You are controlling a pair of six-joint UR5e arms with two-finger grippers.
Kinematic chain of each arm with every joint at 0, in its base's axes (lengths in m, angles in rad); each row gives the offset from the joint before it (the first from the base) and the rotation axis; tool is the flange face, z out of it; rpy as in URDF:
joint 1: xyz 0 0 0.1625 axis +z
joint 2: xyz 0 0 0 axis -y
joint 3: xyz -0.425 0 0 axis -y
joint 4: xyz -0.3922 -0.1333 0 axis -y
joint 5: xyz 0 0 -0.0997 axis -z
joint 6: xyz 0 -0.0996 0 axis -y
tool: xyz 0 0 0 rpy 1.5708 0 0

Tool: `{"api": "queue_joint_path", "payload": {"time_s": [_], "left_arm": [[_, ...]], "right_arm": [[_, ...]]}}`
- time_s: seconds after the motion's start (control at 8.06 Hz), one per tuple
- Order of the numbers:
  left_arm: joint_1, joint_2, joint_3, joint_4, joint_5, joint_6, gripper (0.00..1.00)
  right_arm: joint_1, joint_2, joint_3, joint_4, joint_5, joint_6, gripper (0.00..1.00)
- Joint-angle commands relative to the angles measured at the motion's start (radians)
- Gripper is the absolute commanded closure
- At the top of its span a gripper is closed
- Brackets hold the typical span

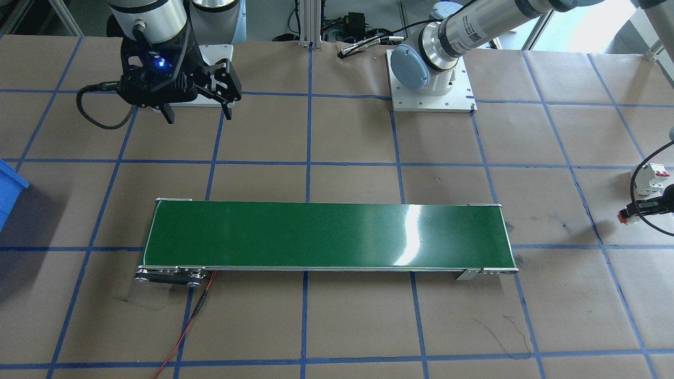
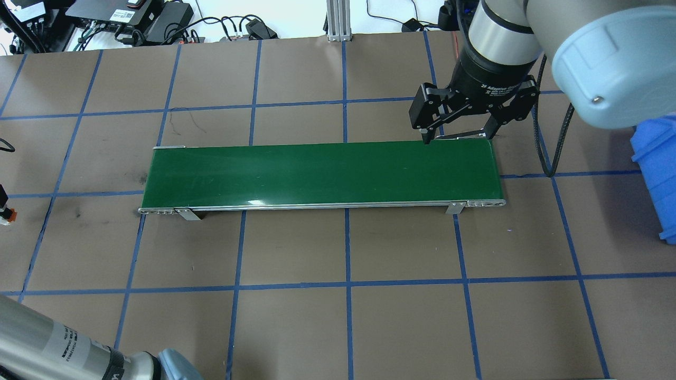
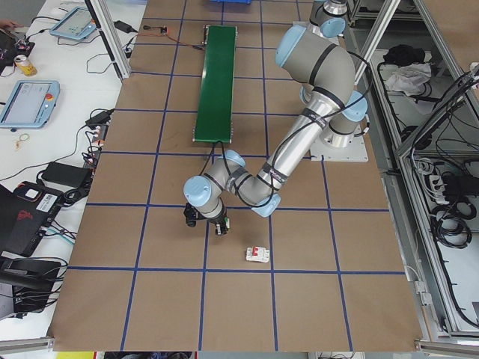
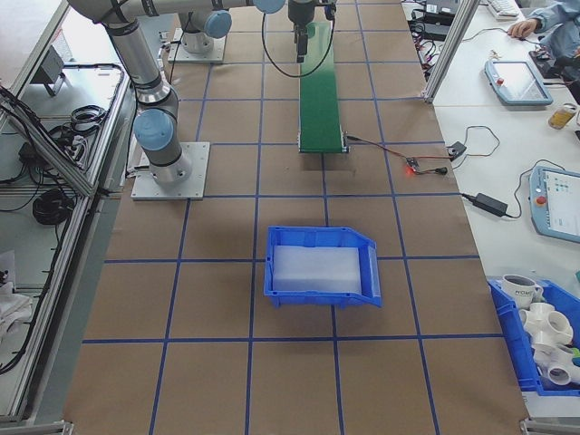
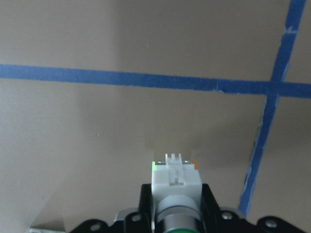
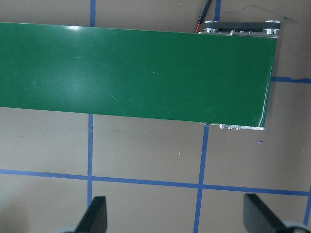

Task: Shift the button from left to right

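My left gripper (image 5: 176, 221) pinched the button (image 5: 175, 187) above the bench (image 5: 97, 145), off the conveyor belt's (image 1: 326, 234) left end; right gripper (image 2: 458, 134) jaws spread. I judged a shallow pinch might let it slip.

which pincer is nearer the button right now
Left. The left pincer is shut on the button off the conveyor's left end; the right pincer hangs open over the conveyor's far end.
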Motion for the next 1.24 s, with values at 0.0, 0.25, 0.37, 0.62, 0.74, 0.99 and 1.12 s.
{"api": "queue_joint_path", "payload": {"time_s": [0.0, 0.25, 0.37, 0.62, 0.74, 0.99, 1.12], "left_arm": [[-0.022, 0.154, 0.010, -0.151, -0.008, 0.055, 1.00], [-0.164, 0.281, 0.010, -0.195, -0.068, 0.034, 1.00], [-0.265, 0.311, 0.010, -0.195, -0.074, -0.038, 1.00], [-0.422, 0.311, -0.001, -0.195, -0.181, -0.258, 1.00], [-0.458, 0.297, -0.005, -0.193, -0.205, -0.300, 1.00], [-0.490, 0.242, -0.042, -0.157, -0.217, -0.325, 1.00], [-0.493, 0.224, -0.059, -0.132, -0.220, -0.333, 1.00]], "right_arm": [[0.000, 0.000, 0.000, 0.000, 0.000, 0.000, 0.00], [0.000, 0.000, 0.000, 0.000, 0.000, 0.000, 0.00], [0.000, 0.000, 0.000, 0.000, 0.000, 0.000, 0.00], [0.000, 0.000, 0.000, -0.003, 0.000, -0.002, 0.00], [0.000, 0.000, 0.000, -0.005, 0.000, -0.002, 0.00], [0.000, 0.000, 0.000, -0.006, 0.002, 0.000, 0.00], [0.000, 0.000, 0.000, -0.006, 0.002, 0.000, 0.00]]}}
